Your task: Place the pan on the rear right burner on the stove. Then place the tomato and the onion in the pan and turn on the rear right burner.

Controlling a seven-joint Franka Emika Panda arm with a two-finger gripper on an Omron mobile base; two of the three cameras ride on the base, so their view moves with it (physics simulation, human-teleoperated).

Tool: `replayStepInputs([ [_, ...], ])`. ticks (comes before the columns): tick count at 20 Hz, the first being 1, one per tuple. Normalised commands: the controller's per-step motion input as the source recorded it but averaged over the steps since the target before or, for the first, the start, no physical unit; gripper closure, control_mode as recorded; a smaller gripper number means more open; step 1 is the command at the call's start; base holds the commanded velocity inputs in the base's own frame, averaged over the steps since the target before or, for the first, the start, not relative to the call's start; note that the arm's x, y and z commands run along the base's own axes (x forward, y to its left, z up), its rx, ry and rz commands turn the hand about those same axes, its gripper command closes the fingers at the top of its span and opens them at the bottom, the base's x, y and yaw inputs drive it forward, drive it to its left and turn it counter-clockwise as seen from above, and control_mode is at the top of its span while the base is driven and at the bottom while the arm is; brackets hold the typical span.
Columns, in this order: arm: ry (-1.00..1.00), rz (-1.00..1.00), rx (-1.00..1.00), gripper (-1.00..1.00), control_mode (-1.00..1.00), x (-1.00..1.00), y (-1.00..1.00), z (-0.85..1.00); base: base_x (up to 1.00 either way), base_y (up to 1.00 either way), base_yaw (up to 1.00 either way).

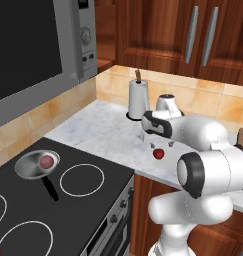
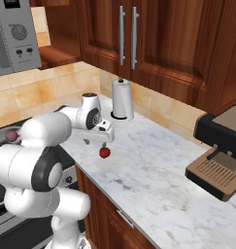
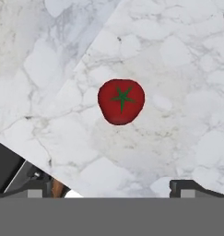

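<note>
From the left base view I see the pan [image 1: 37, 164] on the stove [image 1: 93, 200], on its rear right burner as far as I can judge, with the onion [image 1: 46, 161] in it. The tomato [image 1: 158, 153] lies right of the stove on the marble counter [image 1: 103, 132], my gripper [image 1: 156, 144] just above it, jaws spread and empty.

The right base view shows the tomato [image 2: 105, 152] under the gripper [image 2: 105, 142], near the paper towel roll [image 2: 122, 98].

In the hand view the tomato [image 3: 121, 101] looks smooth, round and soft; I'd pinch gently across its middle, since it could roll on polished stone.
</note>
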Motion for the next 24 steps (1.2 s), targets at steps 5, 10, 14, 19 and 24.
replayStepInputs([
  [5, 0.00, 0.00, 0.00, -1.00, -1.00, 0.10, -0.13, -0.14, 0.00, 0.00, 0.00],
  [10, 0.00, 0.00, 0.00, -1.00, -1.00, 0.11, -0.02, -0.15, 0.00, 0.00, 0.00],
  [14, 0.00, 0.00, 0.00, -1.00, -1.00, 0.12, 0.00, -0.12, 0.00, 0.00, 0.00],
  [19, 0.00, 0.00, 0.00, -1.00, -1.00, 0.13, 0.00, -0.15, 0.00, 0.00, 0.00],
  [24, 0.00, 0.00, 0.00, -1.00, -1.00, 0.13, -0.05, -0.18, 0.00, 0.00, 0.00],
])
